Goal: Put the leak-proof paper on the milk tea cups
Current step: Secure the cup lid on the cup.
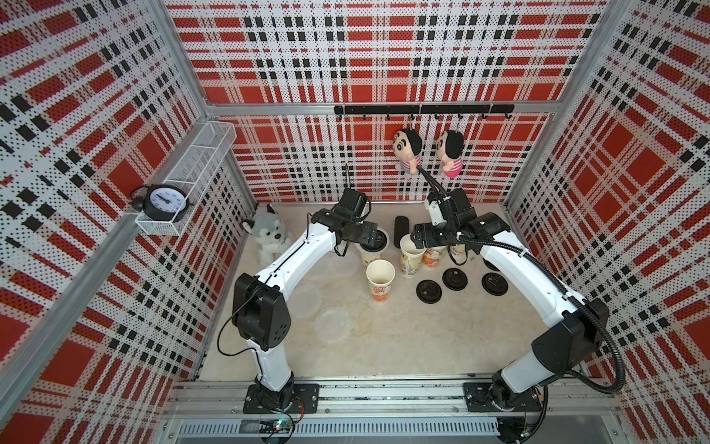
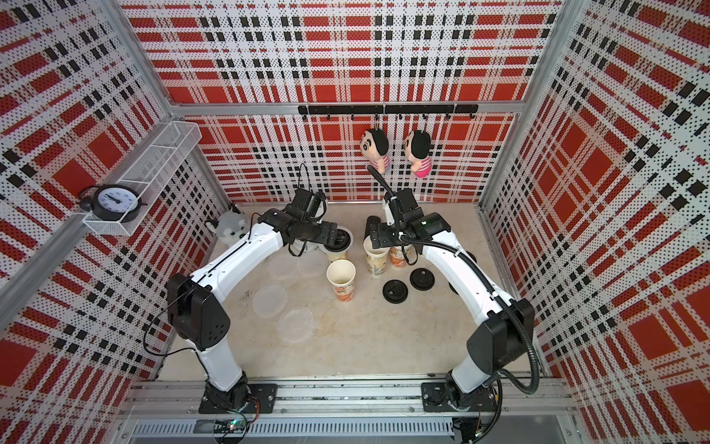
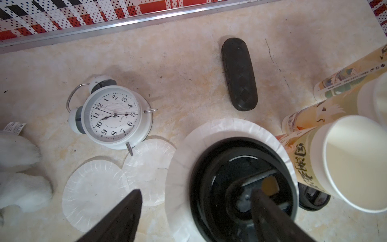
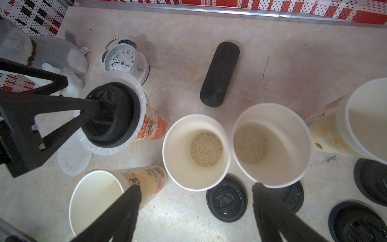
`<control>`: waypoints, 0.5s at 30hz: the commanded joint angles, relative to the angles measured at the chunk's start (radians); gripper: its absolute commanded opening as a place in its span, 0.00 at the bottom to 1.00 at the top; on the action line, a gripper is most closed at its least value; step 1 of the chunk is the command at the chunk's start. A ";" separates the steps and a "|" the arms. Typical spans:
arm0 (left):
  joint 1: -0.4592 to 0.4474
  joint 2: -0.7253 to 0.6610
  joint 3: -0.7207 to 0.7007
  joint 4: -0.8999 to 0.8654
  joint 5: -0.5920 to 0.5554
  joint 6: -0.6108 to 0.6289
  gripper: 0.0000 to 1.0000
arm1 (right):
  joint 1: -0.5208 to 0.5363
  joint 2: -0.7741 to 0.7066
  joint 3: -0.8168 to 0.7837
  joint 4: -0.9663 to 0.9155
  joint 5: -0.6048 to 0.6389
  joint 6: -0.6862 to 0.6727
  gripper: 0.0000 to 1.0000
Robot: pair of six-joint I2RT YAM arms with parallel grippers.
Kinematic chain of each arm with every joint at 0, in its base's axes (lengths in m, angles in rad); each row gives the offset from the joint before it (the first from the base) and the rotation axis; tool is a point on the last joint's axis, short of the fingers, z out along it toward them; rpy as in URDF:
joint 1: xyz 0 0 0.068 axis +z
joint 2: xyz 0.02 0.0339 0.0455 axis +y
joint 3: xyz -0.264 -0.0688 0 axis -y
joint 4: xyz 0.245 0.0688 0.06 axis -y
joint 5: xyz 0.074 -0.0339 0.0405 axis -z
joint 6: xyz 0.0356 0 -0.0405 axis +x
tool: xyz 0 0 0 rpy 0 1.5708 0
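One milk tea cup (image 4: 155, 125) carries a leak-proof paper (image 3: 209, 134) with a black lid (image 3: 219, 167) on top. My left gripper (image 3: 195, 191) is open above it, one finger down in the lid's hollow and the other outside the rim. Several open milk tea cups (image 4: 196, 150) (image 4: 272, 144) (image 1: 380, 278) stand beside it, two of them with grain at the bottom. My right gripper (image 4: 196, 186) hangs open over these cups, holding nothing. Loose leak-proof paper sheets (image 1: 332, 323) (image 2: 270, 300) (image 3: 94, 192) lie flat on the table by the left arm.
Spare black lids (image 1: 429, 291) (image 1: 455, 278) (image 4: 227, 199) lie right of the cups. A black oblong case (image 3: 238, 73) and a white alarm clock (image 3: 114, 117) lie towards the back wall. A husky plush (image 1: 267, 238) sits in the back left corner.
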 commanded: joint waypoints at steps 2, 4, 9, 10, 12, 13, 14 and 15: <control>-0.005 0.020 0.018 -0.007 -0.024 0.010 0.84 | -0.005 -0.001 -0.003 0.022 -0.010 0.005 0.86; -0.005 0.024 0.015 -0.007 -0.027 0.011 0.84 | -0.005 0.000 -0.005 0.022 -0.010 0.005 0.86; -0.005 0.030 0.007 -0.009 -0.044 0.007 0.84 | -0.005 0.000 -0.007 0.023 -0.014 0.005 0.86; -0.005 0.029 0.006 -0.009 -0.045 0.005 0.83 | -0.005 0.002 -0.007 0.023 -0.016 0.005 0.86; -0.006 0.026 0.003 -0.009 -0.052 0.006 0.83 | -0.005 0.004 -0.007 0.025 -0.022 0.005 0.86; -0.006 0.024 0.001 -0.009 -0.055 0.004 0.83 | -0.004 0.005 -0.007 0.025 -0.024 0.005 0.86; -0.006 0.022 0.001 -0.009 -0.058 0.004 0.83 | -0.005 0.007 -0.008 0.026 -0.026 0.005 0.85; -0.005 0.022 0.002 -0.011 -0.061 0.003 0.83 | -0.005 0.010 -0.007 0.027 -0.029 0.005 0.85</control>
